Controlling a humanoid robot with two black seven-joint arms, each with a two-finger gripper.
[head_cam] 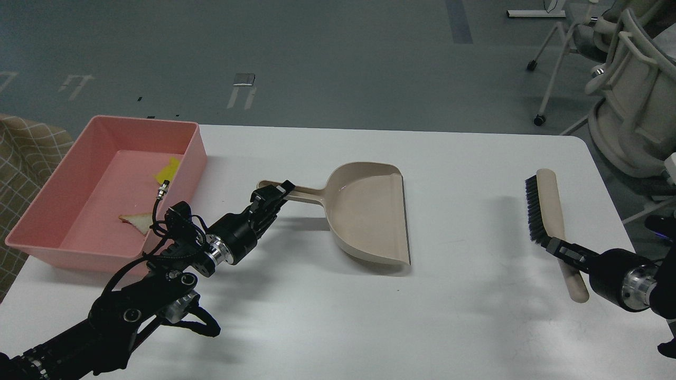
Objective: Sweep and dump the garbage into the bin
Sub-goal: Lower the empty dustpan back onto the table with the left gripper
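No legible text, label, brand, number or sign is found anywhere in the head view. The pale painted marks on the grey floor point(240, 97) beyond the white desk point(465, 327) are plain strokes and brackets, not letters or figures. The small fittings on the black arms carry nothing that can be read at this size.

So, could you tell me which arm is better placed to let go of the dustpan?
Left: the left gripper is on the dustpan handle; the right gripper is at the brush, far across.
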